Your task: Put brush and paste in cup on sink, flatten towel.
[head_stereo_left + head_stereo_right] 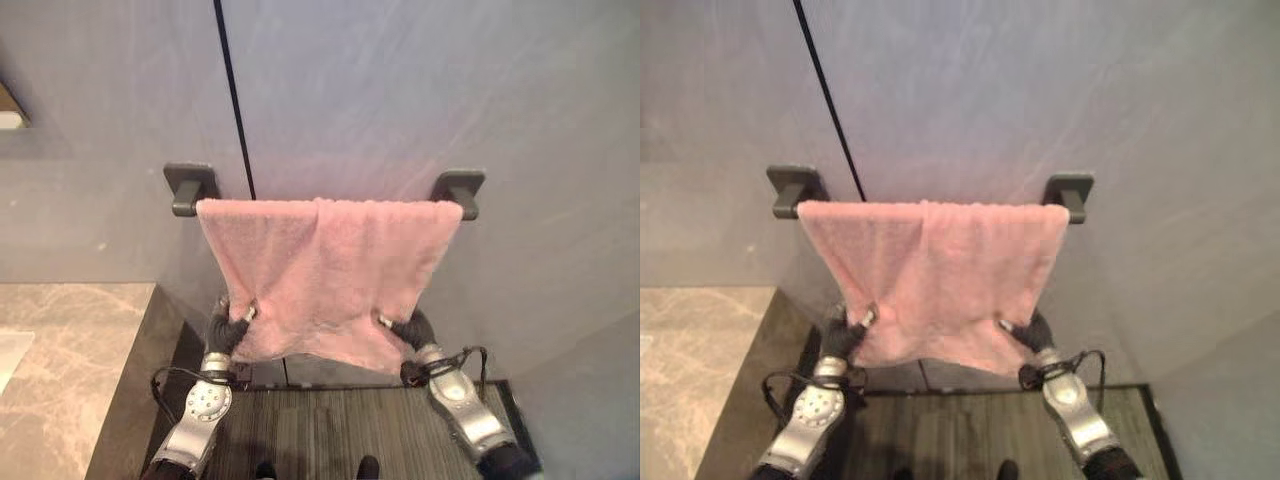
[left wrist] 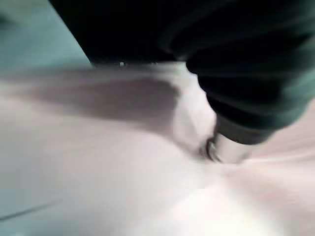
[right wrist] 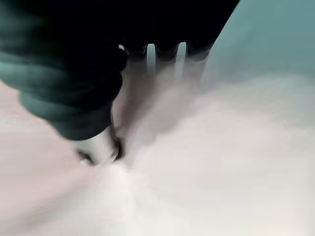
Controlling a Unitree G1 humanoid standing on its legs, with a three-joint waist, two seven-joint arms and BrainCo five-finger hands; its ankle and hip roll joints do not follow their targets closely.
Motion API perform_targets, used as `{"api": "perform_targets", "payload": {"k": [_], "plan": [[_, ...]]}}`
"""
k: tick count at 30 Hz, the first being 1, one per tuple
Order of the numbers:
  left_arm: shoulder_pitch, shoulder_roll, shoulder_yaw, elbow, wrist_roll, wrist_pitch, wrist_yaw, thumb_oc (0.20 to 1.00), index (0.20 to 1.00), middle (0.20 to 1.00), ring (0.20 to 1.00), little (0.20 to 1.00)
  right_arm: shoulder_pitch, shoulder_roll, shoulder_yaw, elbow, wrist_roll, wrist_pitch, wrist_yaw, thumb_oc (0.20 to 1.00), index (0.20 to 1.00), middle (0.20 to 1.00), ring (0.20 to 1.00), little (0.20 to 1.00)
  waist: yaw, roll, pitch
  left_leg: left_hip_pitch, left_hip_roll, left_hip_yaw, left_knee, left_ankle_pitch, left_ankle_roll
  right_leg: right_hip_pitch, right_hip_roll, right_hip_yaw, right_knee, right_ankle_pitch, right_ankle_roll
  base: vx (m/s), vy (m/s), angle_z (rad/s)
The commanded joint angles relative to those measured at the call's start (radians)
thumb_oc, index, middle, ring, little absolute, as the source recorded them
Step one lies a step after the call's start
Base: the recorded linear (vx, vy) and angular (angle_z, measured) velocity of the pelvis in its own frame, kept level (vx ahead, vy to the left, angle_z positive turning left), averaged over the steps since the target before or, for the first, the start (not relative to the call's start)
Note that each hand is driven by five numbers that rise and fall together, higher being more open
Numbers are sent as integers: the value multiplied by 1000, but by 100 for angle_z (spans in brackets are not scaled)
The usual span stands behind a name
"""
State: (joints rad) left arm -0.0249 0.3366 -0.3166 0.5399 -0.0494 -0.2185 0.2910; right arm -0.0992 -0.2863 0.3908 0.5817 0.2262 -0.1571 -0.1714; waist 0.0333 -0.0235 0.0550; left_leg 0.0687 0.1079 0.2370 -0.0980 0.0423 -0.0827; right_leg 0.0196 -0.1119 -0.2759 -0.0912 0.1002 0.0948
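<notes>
On the wall rail (image 1: 190,188): pink towel (image 1: 325,275), draped.
Left hand (image 1: 228,328): pinching lower left corner.
Right hand (image 1: 410,328): pinching lower right corner.
Risk: uneven pulling could drag towel off rail.

A bathroom: pink towel (image 1: 325,275) on wall rail (image 1: 190,188) (marble counter (image 1: 60,370) beside).
</notes>
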Motion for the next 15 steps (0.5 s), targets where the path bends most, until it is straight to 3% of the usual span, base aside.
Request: {"api": "perform_targets", "payload": {"k": [1, 2, 8, 15], "plan": [[21, -30, 6, 179, 55, 113, -76, 1000, 1000, 1000, 1000, 1000, -58, 34, -5, 27, 127, 4, 35, 1000, 1000, 1000, 1000, 1000, 1, -22, 8, -24, 3, 0, 11, 6, -4, -2, -88, 46, 21, 21, 75, -5, 19, -13], [19, -31, 6, 182, 55, 111, -76, 1000, 1000, 1000, 1000, 1000, -59, 34, -5, 29, 127, 3, 35, 1000, 1000, 1000, 1000, 1000, 1, -22, 9, -24, 3, 1, 11, 6, -4, -2, -88, 47, 21, 21, 75, 3, 20, -21], [-77, -117, 66, 698, 92, 140, -73, 1000, 1000, 1000, 1000, 1000, -103, 69, -5, 395, 16, 35, 57, 1000, 1000, 1000, 1000, 1000, -5, -14, -4, -23, 7, 10, 11, 6, -11, -6, -81, 54, 16, 24, 70, 12, 5, -7], [-49, -136, 174, 863, 33, 142, -114, 1000, 1000, 1000, 1000, 1000, -62, 85, -94, 629, -25, 50, 54, 1000, 1000, 1000, 1000, 1000, -10, -12, -24, -13, 12, 18, 11, -1, -17, 6, -76, 57, 8, 18, 66, 49, 2, -3]]}}
